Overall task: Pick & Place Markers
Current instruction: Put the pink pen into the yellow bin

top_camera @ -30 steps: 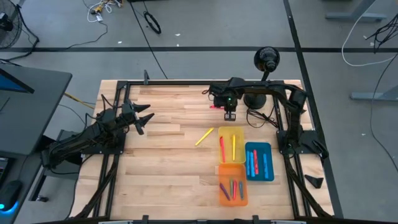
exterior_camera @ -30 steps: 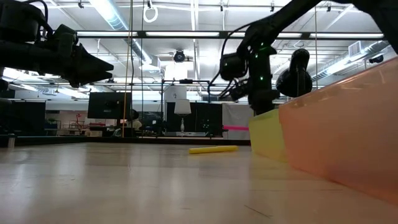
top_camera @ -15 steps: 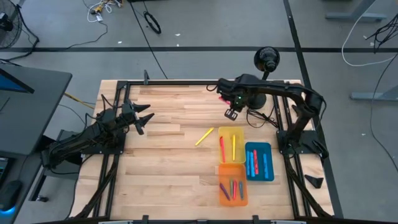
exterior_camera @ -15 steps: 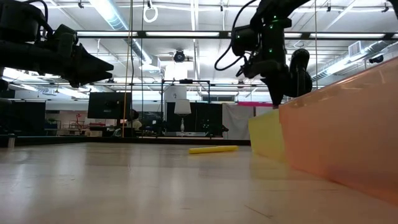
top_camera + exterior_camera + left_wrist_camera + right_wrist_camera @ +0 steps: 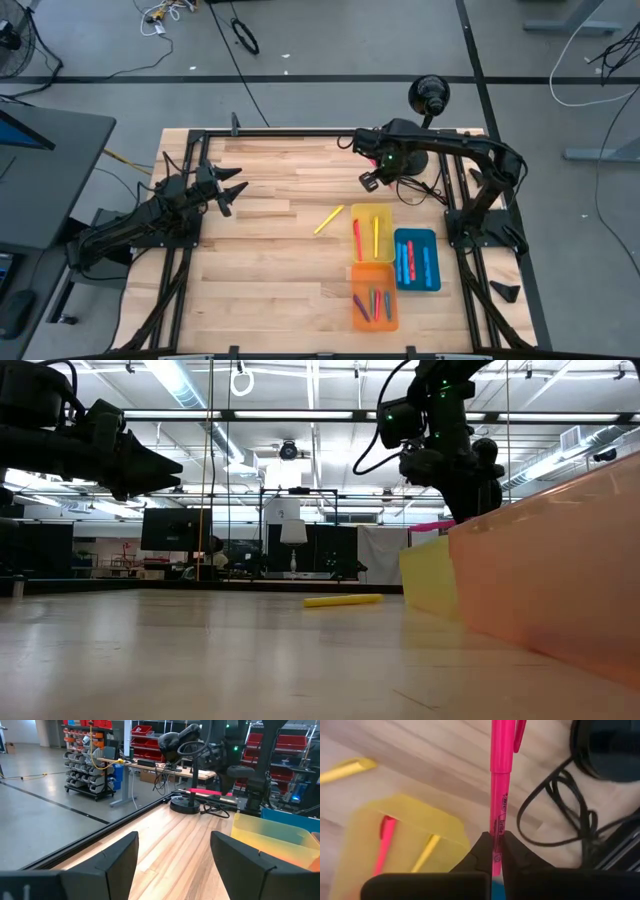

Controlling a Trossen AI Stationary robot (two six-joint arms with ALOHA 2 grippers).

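Pink marker [image 5: 501,780] is clamped between my right gripper [image 5: 492,851] fingertips, pinched near one end with most of its length sticking out ahead of the gripper, clip end farthest out. In the high view my right gripper [image 5: 369,181] hangs in the air over the far part of the tabletop [image 5: 270,260], and the yellow tray [image 5: 372,212] sits just below and on the near side of it. From the wrist view that yellow tray [image 5: 400,822] holds a red marker [image 5: 382,845] and a yellow marker [image 5: 426,852] lying side by side. A loose yellow marker [image 5: 328,220] lies on the bare wood just beside the tray, off to my gripper's left and nearer. Past the yellow tray, farther from the gripper, an orange tray [image 5: 373,272] carries several mixed-colour markers, and a blue tray [image 5: 417,235] next to both holds red and blue ones. Black cables [image 5: 555,820] and a round black base [image 5: 610,745] lie under and just beside the marker's far end. My left gripper [image 5: 228,193] waits well apart on the tabletop's left side, fingers spread wide, holding nothing.
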